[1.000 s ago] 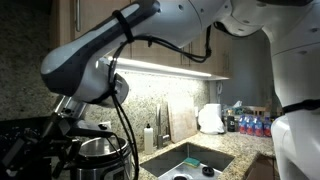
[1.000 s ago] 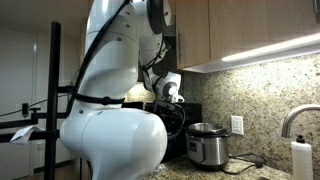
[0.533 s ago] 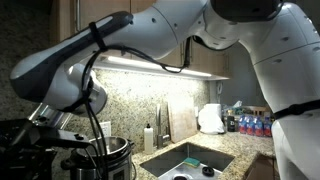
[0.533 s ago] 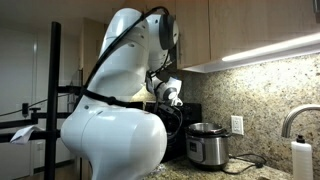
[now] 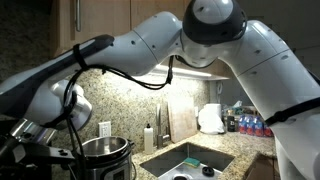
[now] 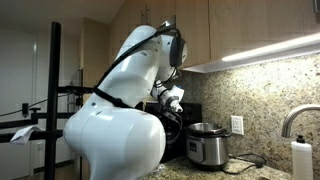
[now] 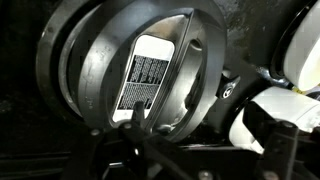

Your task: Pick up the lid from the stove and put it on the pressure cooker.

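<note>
In the wrist view the round black lid (image 7: 92, 70) fills the frame, with a white printed label in its middle. My gripper's dark fingers (image 7: 150, 152) sit at the bottom edge, right against the lid; they are wide open. In the second exterior view the gripper (image 5: 28, 132) (image 6: 172, 99) is over the black stove (image 6: 188, 117), beside the pressure cooker (image 5: 104, 153) (image 6: 205, 146). The cooker has a brushed-steel body and its top is uncovered.
A steel sink (image 5: 190, 160) is set in the granite counter next to the cooker. A soap bottle (image 5: 149, 137), a wooden board (image 5: 162, 122) and several bottles (image 5: 250, 124) stand along the wall. Upper cabinets hang close above. A faucet (image 6: 292, 118) rises near the cooker.
The arm has swung further toward the stove side, and the gripper has dropped lower beside the cooker. The cooker has not moved.
</note>
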Controlling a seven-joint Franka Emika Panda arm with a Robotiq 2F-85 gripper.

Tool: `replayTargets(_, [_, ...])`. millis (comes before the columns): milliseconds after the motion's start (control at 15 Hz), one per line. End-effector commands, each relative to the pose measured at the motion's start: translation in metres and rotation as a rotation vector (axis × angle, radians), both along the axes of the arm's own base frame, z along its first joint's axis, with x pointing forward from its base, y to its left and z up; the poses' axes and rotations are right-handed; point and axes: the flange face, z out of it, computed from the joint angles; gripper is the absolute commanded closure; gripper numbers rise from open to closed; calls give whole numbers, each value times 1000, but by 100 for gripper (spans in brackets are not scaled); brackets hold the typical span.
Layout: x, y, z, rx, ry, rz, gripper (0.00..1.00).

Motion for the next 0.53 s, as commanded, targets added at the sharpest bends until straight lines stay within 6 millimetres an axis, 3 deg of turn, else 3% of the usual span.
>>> replayTargets(0, [12,11,-11,53,8,63,0])
replayTargets(467, [9,37,-20,65,69,147,0])
